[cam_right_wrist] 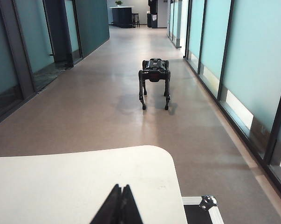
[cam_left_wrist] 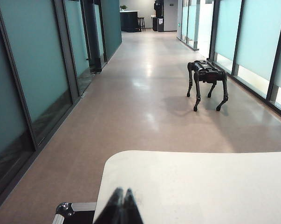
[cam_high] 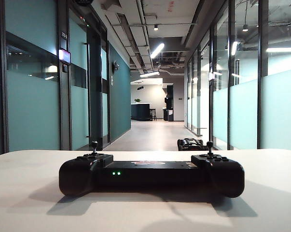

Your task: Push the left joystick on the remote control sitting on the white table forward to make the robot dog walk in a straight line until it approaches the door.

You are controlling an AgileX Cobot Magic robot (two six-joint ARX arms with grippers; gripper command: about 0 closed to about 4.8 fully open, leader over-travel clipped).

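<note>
Two claws, and honestly you barely see either one. The left claw (cam_left_wrist: 122,207) pokes into its wrist view as just a pair of dark fingertips pressed together, closed on nothing, hanging above the near edge of the white worktop (cam_left_wrist: 201,186). The right claw (cam_right_wrist: 120,205) is the same story: tips pinched shut, empty, over its own corner of the worktop. Neither arm shows up in the exterior view at all.

From that exterior view the remote control (cam_high: 151,174) sits flat in the middle of the worktop, two green lights glowing on its front face, with a reddish logo on top that's too foreshortened to read. The left joystick (cam_high: 93,146) stands upright on its left end, untouched; a matching stick rises on the right end.

The robot dog (cam_right_wrist: 154,77) stands on all fours out on the hallway floor, well beyond the worktop, near the frosted glass wall. From the exterior camera only its back peeks over the worktop's far edge, legs hidden. A metal-cornered black case (cam_right_wrist: 203,212) is cut off beside the worktop.
</note>
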